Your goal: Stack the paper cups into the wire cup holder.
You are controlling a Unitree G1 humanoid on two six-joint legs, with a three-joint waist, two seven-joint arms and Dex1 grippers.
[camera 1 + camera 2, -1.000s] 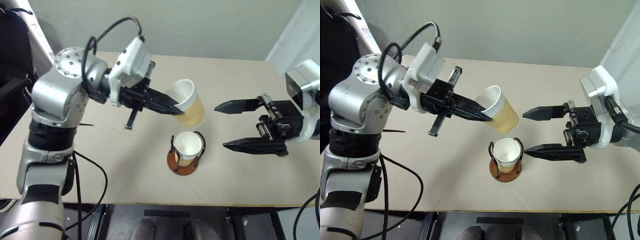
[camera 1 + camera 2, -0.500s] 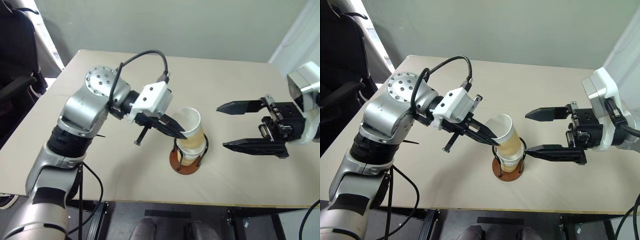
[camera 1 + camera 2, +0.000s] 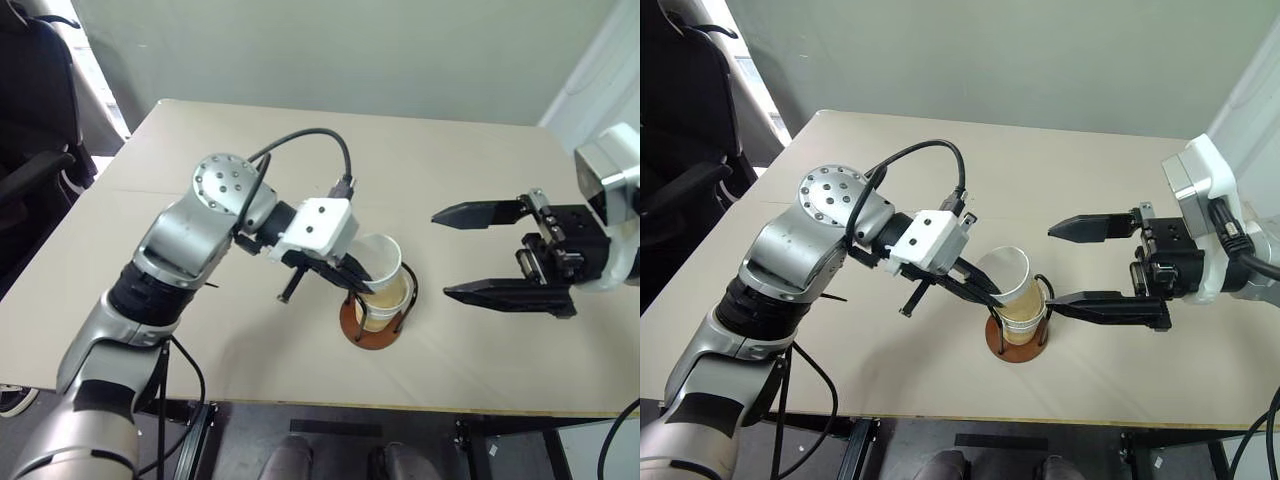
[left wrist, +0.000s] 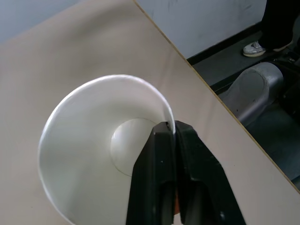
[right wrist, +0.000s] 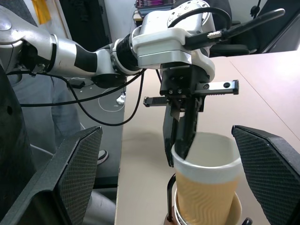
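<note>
Left gripper (image 4: 169,133) fingers clamped on rim of top paper cup (image 3: 378,262), nested in wire cup holder (image 3: 372,328); right gripper (image 3: 478,251) fingers apart at 3 o'clock.

Left gripper (image 3: 366,280) lowered, paper cup (image 3: 383,272) now nested in wire cup holder (image 3: 368,328)

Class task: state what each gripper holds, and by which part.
Left gripper pinches the top paper cup by its rim wall. Right gripper holds nothing.

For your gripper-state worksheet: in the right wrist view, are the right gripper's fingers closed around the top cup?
No. The right gripper fingers stand wide apart on either side of the top cup, touching nothing.
</note>
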